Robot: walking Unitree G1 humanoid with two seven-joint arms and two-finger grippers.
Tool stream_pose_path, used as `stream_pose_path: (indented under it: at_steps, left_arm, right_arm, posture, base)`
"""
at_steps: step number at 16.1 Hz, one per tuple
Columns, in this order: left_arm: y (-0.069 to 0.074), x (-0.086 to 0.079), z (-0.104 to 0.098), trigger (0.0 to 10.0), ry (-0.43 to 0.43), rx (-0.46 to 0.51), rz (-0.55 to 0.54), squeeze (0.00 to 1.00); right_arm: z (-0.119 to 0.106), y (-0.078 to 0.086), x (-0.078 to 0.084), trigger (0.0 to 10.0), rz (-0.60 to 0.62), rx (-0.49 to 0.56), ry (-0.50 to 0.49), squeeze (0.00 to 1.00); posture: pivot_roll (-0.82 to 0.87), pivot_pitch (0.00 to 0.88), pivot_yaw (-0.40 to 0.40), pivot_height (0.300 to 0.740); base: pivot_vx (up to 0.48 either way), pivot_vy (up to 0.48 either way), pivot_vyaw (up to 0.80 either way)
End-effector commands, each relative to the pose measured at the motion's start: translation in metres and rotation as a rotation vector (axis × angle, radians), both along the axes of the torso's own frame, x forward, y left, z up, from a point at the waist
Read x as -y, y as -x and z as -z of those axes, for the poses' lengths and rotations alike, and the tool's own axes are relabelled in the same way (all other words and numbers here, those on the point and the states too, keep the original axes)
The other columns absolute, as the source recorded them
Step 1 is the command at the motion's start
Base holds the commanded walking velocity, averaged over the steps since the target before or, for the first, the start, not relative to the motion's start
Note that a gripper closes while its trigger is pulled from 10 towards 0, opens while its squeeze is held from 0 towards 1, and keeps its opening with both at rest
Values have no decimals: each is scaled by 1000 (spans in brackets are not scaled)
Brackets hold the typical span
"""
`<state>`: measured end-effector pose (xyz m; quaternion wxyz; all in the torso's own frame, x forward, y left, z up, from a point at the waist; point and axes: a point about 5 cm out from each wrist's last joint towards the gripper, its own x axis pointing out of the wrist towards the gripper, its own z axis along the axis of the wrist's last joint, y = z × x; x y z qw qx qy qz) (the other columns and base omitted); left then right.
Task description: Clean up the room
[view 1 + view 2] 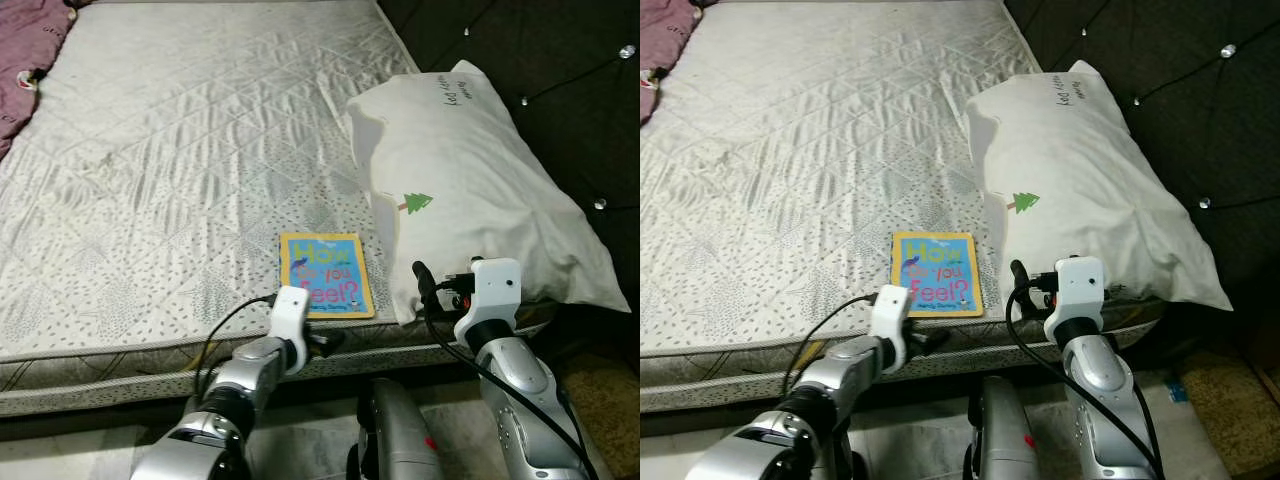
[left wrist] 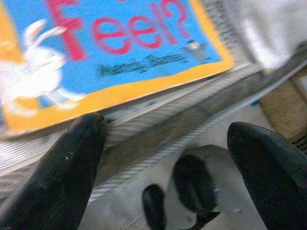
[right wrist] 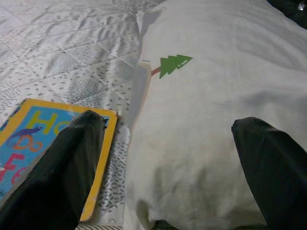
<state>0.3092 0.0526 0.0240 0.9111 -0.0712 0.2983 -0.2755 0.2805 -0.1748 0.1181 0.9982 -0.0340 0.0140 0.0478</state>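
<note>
Left eye view has the book (image 1: 325,275) lying flat on the bare mattress (image 1: 180,180), right near the front edge, cover up, blue with an orange border and "How Do You Feel?" in big letters. It sits just beside the white pillow (image 1: 470,190), which has a little green tree printed on it and some writing near the top corner; the pillow lies along the right side of the bed against the dark tufted headboard (image 1: 540,60). The left gripper (image 2: 168,158) is down at the mattress edge just below the book's near corner, fingers spread wide, nothing between them; in the left wrist view you can see the piped seam of the mattress and the robot's own feet on the floor under it. The right gripper (image 3: 168,158) is up at the front end of the pillow, fingers also spread apart and not holding anything, with the book's corner just off to one side. Way off at the far left corner of the bed there's a bunched purple blanket (image 1: 25,50).
</note>
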Motion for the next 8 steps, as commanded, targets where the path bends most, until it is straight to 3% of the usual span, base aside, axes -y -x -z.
stream_pose_path:
  at_steps: [1, 5, 8]
  left_arm:
    - [-3, 14, -10, 10000, 17, 40, 59, 0]
    - [-1, 36, -21, 10000, 30, 79, 176, 0]
    - [-7, 33, -31, 10000, -20, 194, 185, 0]
  right_arm:
    - [1, -1, 2, 10000, 14, 2, 5, 0]
    - [-1, -5, -1, 10000, 16, 13, -2, 0]
    - [-1, -9, -2, 10000, 18, 21, -9, 0]
  posture:
    - [-170, 118, -34, 590]
    - [-164, 101, -22, 590]
    - [-145, 76, -12, 590]
  base:
    - [0, 0, 0]
    - [0, 0, 0]
    - [0, 0, 0]
